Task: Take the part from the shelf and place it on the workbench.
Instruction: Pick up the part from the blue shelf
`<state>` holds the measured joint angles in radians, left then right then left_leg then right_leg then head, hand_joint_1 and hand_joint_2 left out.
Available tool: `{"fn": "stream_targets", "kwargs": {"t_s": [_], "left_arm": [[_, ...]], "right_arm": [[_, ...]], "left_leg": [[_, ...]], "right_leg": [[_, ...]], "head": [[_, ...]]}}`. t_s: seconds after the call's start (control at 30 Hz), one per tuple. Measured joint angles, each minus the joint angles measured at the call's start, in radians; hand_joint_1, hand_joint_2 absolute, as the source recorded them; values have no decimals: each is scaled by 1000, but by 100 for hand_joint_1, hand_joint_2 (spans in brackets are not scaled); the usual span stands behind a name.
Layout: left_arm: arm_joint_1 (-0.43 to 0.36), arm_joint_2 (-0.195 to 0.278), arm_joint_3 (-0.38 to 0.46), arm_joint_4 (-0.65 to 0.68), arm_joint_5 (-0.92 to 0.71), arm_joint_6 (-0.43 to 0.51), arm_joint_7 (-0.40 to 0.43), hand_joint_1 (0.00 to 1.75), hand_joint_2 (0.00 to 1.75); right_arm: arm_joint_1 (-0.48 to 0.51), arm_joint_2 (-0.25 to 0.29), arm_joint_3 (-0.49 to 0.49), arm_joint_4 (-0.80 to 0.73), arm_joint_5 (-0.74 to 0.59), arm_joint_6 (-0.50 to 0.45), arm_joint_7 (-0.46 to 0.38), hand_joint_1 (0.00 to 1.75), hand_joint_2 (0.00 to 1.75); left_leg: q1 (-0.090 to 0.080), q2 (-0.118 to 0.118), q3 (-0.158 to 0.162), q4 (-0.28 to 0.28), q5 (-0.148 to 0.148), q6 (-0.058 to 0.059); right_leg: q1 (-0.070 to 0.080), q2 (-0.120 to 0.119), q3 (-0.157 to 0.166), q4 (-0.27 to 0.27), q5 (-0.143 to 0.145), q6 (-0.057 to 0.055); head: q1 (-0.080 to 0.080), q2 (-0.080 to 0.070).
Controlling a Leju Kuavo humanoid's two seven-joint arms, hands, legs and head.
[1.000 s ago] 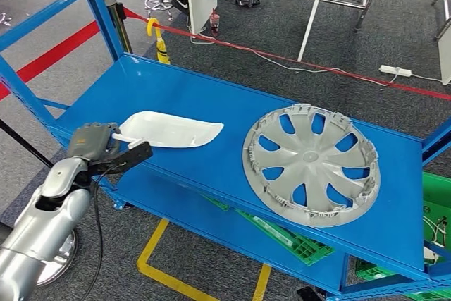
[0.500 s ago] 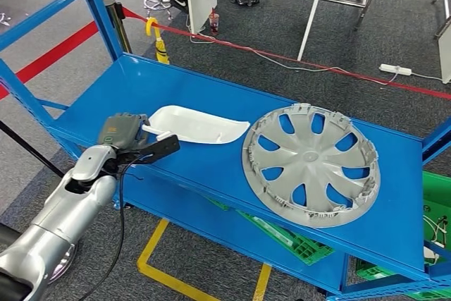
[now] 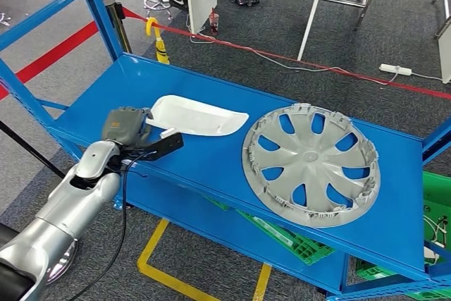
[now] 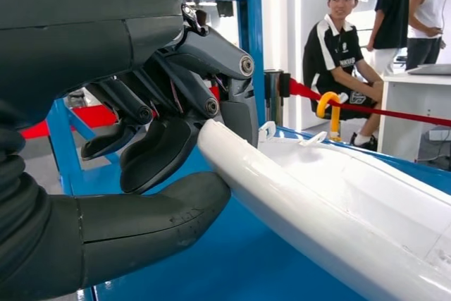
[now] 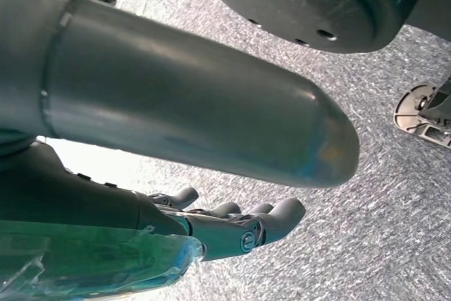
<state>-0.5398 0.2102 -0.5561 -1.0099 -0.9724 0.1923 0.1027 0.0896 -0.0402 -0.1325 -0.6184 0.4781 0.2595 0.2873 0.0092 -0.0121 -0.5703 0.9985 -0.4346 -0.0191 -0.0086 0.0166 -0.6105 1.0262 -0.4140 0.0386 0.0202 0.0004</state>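
Observation:
A long white plastic part (image 3: pixel 199 116) lies on the blue shelf (image 3: pixel 213 167), left of middle. My left hand (image 3: pixel 130 128) grips its left end at the shelf's front edge. In the left wrist view the thumb (image 4: pixel 149 223) sits under the white part's (image 4: pixel 340 202) rim and the dark fingers (image 4: pixel 175 96) curl over it. My right hand (image 5: pixel 239 227) hangs over grey carpet with its fingers stretched out and nothing in them.
A silver hubcap (image 3: pixel 311 163) lies on the shelf just right of the part. Green crates (image 3: pixel 298 244) sit on the level below. Blue uprights (image 3: pixel 101 5) stand at the left. A red barrier tape (image 3: pixel 255 51) and white desk lie beyond. People (image 4: pixel 345 40) are behind it.
My left hand has slid the white part to the right along the shelf, close to the hubcap; over the last half second it shifted a little toward the back of the shelf.

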Motion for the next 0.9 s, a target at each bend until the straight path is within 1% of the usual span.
{"fn": "stream_targets", "kwargs": {"t_s": [0.13,0.27,0.5,0.73,0.9], "left_arm": [[-3,1,-10,1,-19,25,0,175,175],[-21,11,-18,1,-53,64,-3,175,175],[-68,48,-33,-1,-141,141,-21,175,175],[-72,87,-53,-10,-226,243,-26,175,175],[-73,106,-62,-20,-258,281,-25,175,175]], "right_arm": [[1,-11,34,0,-45,-10,0,0,0],[0,-30,93,7,-116,-28,0,0,0],[-8,-63,212,29,-241,-56,0,0,0],[-23,-86,317,55,-329,-79,0,0,0],[-33,-104,396,65,-396,-102,0,0,0]], "left_leg": [[0,0,0,0,0,0],[0,0,0,0,0,0],[0,0,0,0,0,0],[0,0,0,0,0,0],[0,0,0,0,0,0]], "right_leg": [[0,0,0,0,0,0],[0,0,0,0,0,0],[0,0,0,0,0,0],[0,0,0,0,0,0],[0,0,0,0,0,0]], "head": [[0,0],[0,0],[0,0],[0,0],[0,0]]}}
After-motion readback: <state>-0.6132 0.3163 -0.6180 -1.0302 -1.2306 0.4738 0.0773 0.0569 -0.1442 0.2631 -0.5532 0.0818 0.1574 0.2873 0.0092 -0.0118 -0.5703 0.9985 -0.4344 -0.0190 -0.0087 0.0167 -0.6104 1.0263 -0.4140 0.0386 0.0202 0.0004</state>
